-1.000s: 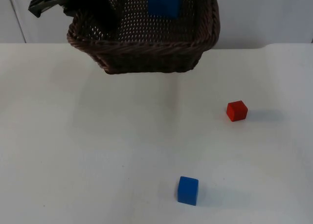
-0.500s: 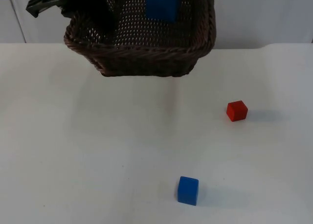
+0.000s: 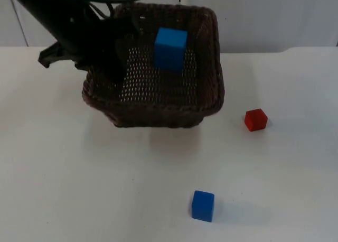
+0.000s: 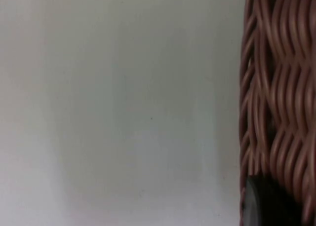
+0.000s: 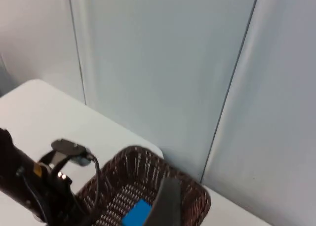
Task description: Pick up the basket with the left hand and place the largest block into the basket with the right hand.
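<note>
Above the white table [image 3: 63, 173], left hand [image 3: 113, 73] grips woven basket [image 3: 158, 107].

From the right wrist camera, a brown wicker basket [image 5: 148, 184] was held above the white table [image 5: 39, 105] before the grey partition wall [image 5: 163, 63]. 1 blue block [image 5: 137, 213] lay inside it. The left arm [image 5: 29, 189] reached to the basket's left side.

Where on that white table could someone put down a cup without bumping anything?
Bare patches: the near left, below the basket and left of the small blue block; also right of the red block. Crowded: around the basket, gripped by the left tool.
</note>
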Robot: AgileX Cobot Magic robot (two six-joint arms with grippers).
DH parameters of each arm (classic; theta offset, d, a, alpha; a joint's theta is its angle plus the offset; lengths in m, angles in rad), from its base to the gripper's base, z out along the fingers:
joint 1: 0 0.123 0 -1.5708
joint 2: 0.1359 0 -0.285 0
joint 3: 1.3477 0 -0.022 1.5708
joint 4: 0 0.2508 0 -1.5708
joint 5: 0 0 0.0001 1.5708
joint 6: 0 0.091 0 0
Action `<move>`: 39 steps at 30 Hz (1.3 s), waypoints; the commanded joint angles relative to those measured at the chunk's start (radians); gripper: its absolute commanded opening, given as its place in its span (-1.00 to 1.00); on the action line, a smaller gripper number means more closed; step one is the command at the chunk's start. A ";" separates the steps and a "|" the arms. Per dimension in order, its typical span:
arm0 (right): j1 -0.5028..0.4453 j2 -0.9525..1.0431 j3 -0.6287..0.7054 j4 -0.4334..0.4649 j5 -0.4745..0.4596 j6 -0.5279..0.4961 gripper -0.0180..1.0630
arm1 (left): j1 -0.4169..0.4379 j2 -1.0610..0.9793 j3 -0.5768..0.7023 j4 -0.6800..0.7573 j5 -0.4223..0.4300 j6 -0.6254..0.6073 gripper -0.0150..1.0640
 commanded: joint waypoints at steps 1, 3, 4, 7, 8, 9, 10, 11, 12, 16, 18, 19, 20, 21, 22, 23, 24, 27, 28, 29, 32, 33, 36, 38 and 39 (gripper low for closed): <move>-0.005 -0.045 -0.007 0.010 0.017 -0.002 0.38 | -0.019 0.010 0.000 -0.048 -0.042 0.030 -0.98; -0.005 -0.056 -0.007 0.012 0.028 -0.002 0.38 | -0.026 0.017 0.000 -0.048 -0.047 0.032 -0.98; -0.005 -0.069 -0.007 0.012 0.039 -0.002 0.38 | -0.033 0.028 0.000 -0.049 -0.056 0.034 -0.98; -0.005 -0.100 -0.007 0.002 0.072 -0.006 0.38 | -0.053 0.053 0.000 -0.049 -0.075 0.034 -0.98; -0.005 -0.112 -0.005 -0.007 0.081 -0.006 0.38 | -0.054 0.065 0.000 -0.050 -0.083 0.034 -0.98; -0.005 -0.112 -0.005 -0.007 0.081 -0.006 0.38 | -0.054 0.065 0.000 -0.050 -0.083 0.034 -0.98; -0.005 -0.122 -0.003 -0.009 0.088 -0.006 0.38 | -0.057 0.073 0.000 -0.057 -0.091 0.034 -0.98; -0.005 -0.133 -0.003 -0.009 0.101 -0.006 0.38 | -0.057 0.083 0.000 -0.061 -0.099 0.034 -0.98; -0.005 -0.145 -0.003 -0.011 0.114 -0.006 0.38 | -0.057 0.090 0.000 -0.075 -0.104 0.034 -0.98; -0.005 -0.180 -0.003 -0.013 0.135 -0.006 0.38 | -0.057 0.113 0.000 -0.073 -0.133 0.034 -0.98; -0.005 -0.204 -0.003 -0.011 0.146 -0.009 0.38 | -0.057 0.125 0.000 -0.073 -0.147 0.034 -0.98; -0.005 -0.220 -0.003 -0.011 0.157 -0.013 0.38 | -0.057 0.132 0.000 -0.073 -0.151 0.034 -0.98; -0.005 -0.220 -0.003 -0.011 0.157 -0.013 0.38 | -0.057 0.132 0.000 -0.073 -0.151 0.034 -0.98; -0.005 -0.230 -0.003 -0.011 0.173 -0.018 0.38 | -0.057 0.143 0.000 -0.073 -0.151 0.034 -0.98; -0.005 -0.240 -0.003 -0.011 0.184 -0.023 0.38 | -0.057 0.150 0.000 -0.073 -0.151 0.034 -0.98; -0.005 -0.242 -0.003 -0.011 0.191 -0.023 0.38 | -0.057 0.155 0.000 -0.073 -0.151 0.034 -0.98; -0.005 -0.252 -0.003 -0.011 0.203 -0.024 0.38 | -0.057 0.159 0.000 -0.076 -0.149 0.034 -0.98; -0.005 -0.263 -0.001 -0.011 0.219 -0.024 0.38 | -0.057 0.168 0.000 -0.077 -0.148 0.034 -0.98; -0.005 -0.271 0.001 -0.013 0.226 -0.027 0.38 | -0.057 0.170 0.000 -0.077 -0.147 0.034 -0.98; -0.005 -0.281 0.009 -0.013 0.229 -0.027 0.38 | -0.057 0.172 0.000 -0.077 -0.144 0.032 -0.93; -0.005 -0.290 0.016 -0.018 0.229 -0.027 0.38 | -0.057 0.172 0.000 -0.077 -0.138 0.032 -0.75; -0.005 -0.295 0.018 -0.023 0.231 -0.027 0.38 | -0.057 0.172 0.000 -0.077 -0.137 0.032 -0.68; -0.005 -0.308 0.025 -0.030 0.236 -0.027 0.38 | -0.057 0.172 0.000 -0.077 -0.122 0.030 -0.16; -0.005 -0.310 0.025 -0.032 0.236 -0.029 0.38 | -0.057 0.172 0.000 -0.077 -0.121 0.023 0.05; -0.005 -0.310 0.025 -0.032 0.236 -0.029 0.38 | -0.057 0.172 0.000 -0.077 -0.123 0.023 0.23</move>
